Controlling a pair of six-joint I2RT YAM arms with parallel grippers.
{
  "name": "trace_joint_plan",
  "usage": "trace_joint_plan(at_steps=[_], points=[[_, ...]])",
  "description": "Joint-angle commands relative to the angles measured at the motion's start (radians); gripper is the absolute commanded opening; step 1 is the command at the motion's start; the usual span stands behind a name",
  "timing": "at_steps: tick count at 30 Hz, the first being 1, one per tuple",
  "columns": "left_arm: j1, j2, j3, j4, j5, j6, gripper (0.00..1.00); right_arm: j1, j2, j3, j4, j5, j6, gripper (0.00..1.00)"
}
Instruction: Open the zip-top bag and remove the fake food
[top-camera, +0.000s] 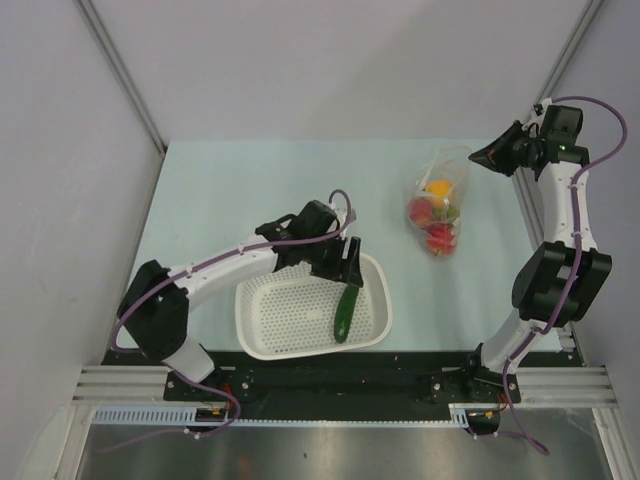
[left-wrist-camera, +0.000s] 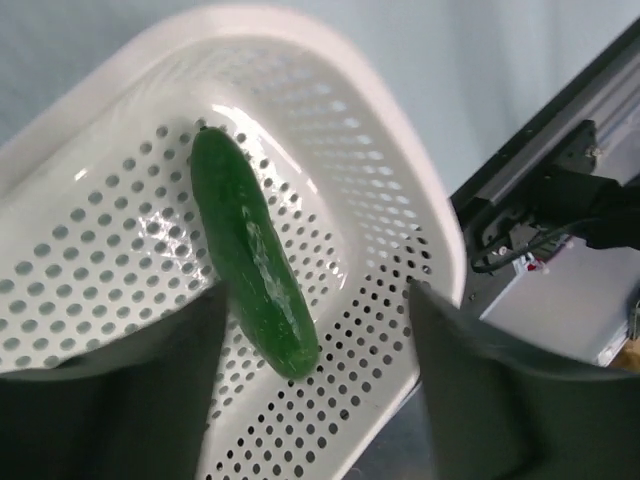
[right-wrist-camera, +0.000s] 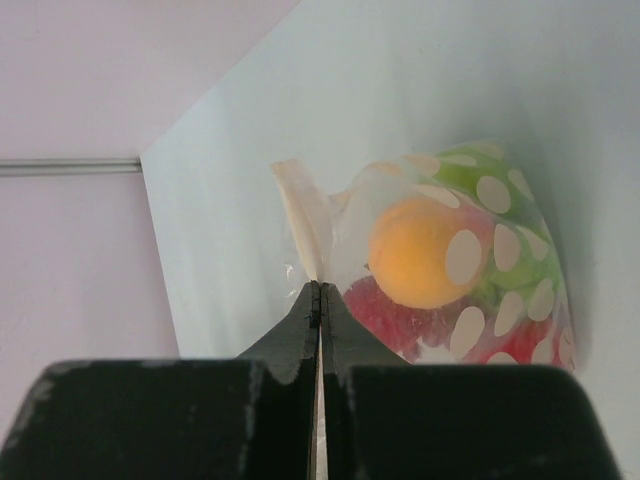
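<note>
Our left gripper hangs open over the cucumber lying in the basket, our right gripper pinches the bag mouth far right, so we judge the left must next reach inside for fruit.

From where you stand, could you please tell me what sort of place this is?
Probably a robot test cell, not a kitchen: plain panel walls enclose a table, the left arm and right arm are bolted to a metal rail, and fake food sits in a zip-top bag.
</note>
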Motion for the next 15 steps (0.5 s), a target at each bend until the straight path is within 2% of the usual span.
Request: trace_joint_plan(at_steps=[1,4,7,8,12,15], points=[[-0.002,-0.040,0.198,0.054,0.059,0.049,0.86,0.007,-0.053,0.031,-0.008,0.002,-0.022,0.00],[-0.002,0.009,0.280,0.181,0.112,-0.017,0.81,0.005,-0.041,0.077,-0.059,0.020,-0.047,0.00],[-0.002,0.081,0.331,0.433,0.134,-0.113,0.67,0.005,-0.032,0.140,-0.111,0.036,-0.068,0.00],[-0.002,0.107,0.352,0.467,0.145,-0.132,0.59,0.004,-0.030,0.161,-0.119,0.034,-0.071,0.00],[-0.005,0.288,0.594,0.531,0.152,-0.158,0.52,0.013,-0.035,0.172,-0.154,0.040,-0.085,0.00],[-0.007,0.426,0.732,0.560,0.123,-0.166,0.50,0.033,-0.035,0.161,-0.174,0.051,-0.099,0.00]])
